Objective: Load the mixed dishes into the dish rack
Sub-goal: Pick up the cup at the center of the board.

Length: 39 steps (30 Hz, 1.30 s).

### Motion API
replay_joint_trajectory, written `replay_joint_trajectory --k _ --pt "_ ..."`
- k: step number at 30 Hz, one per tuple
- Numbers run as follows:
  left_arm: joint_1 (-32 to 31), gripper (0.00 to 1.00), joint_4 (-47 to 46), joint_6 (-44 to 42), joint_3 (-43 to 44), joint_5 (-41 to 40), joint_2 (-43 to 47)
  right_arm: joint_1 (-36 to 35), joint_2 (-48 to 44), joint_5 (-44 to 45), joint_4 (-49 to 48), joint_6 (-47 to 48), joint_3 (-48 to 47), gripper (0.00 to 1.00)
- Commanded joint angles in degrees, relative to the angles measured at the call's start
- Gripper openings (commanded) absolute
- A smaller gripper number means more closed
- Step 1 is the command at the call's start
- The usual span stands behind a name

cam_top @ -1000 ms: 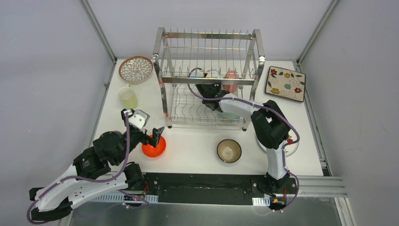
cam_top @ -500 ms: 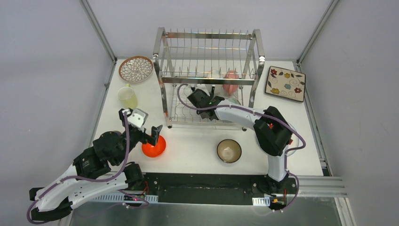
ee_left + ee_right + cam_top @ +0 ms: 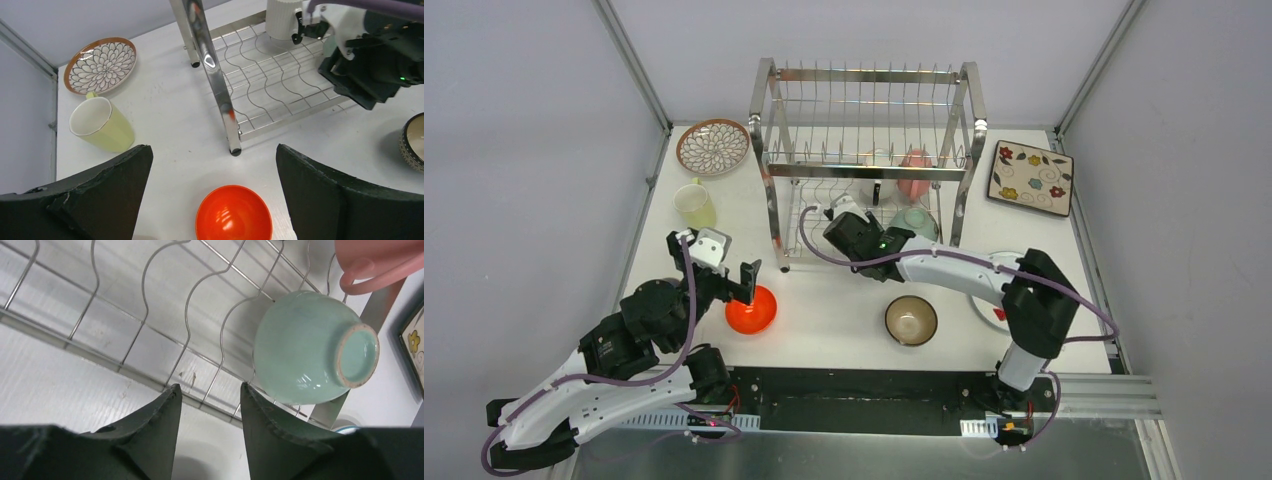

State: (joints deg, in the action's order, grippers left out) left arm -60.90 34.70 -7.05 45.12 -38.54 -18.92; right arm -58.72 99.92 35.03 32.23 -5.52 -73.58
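Observation:
The steel dish rack [image 3: 864,120] stands at the back middle. Its lower tier [image 3: 150,325] holds an upturned mint bowl [image 3: 305,347], a pink cup [image 3: 380,260] and a white mug [image 3: 282,20]. My right gripper [image 3: 209,390] is open and empty at the rack's front edge, left of the mint bowl; it also shows in the top view [image 3: 842,230]. My left gripper [image 3: 214,160] is open wide above the orange bowl [image 3: 233,214], which sits on the table [image 3: 751,310] near the rack's front left post.
A petal-pattern plate [image 3: 712,146] and a yellow-green cup [image 3: 694,205] stand at the left. A brown bowl [image 3: 911,320] sits at the front middle. A square floral plate [image 3: 1030,177] lies at the right. A white plate [image 3: 989,308] shows partly under the right arm.
My right gripper has drawn back out of the rack's lower tier toward the front, leaving the mint bowl there. My left gripper has shifted slightly over the orange bowl.

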Motion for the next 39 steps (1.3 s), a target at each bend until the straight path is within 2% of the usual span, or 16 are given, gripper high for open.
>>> replay_joint_trajectory --k 1,9,16,28,34,39 --pt "0.17 0.99 -0.95 -0.51 -0.17 -3.74 0.58 -1.15 -5.86 -2.88 -1.07 0.10 2.33 0.49" --pt "0.17 0.99 -2.47 0.94 -0.73 -5.08 -0.57 -2.86 -15.09 -11.69 -1.42 -4.73 7.74 0.49" --pt "0.17 0.99 -3.68 2.82 -0.83 -8.76 -3.16 -3.46 -25.11 -21.87 -6.93 -10.41 14.53 0.49" --pt "0.17 0.99 -2.55 6.87 -1.35 -17.85 -3.97 -3.60 -38.01 -25.88 -15.10 -15.37 24.46 0.58" --pt "0.24 0.99 1.22 6.91 2.83 -22.38 -5.55 -3.64 -43.26 -27.18 -16.91 -15.86 27.36 0.80" --pt "0.26 0.99 2.17 4.19 6.85 -24.54 -9.19 -3.63 -46.24 -27.77 -17.52 -16.37 28.80 0.90"
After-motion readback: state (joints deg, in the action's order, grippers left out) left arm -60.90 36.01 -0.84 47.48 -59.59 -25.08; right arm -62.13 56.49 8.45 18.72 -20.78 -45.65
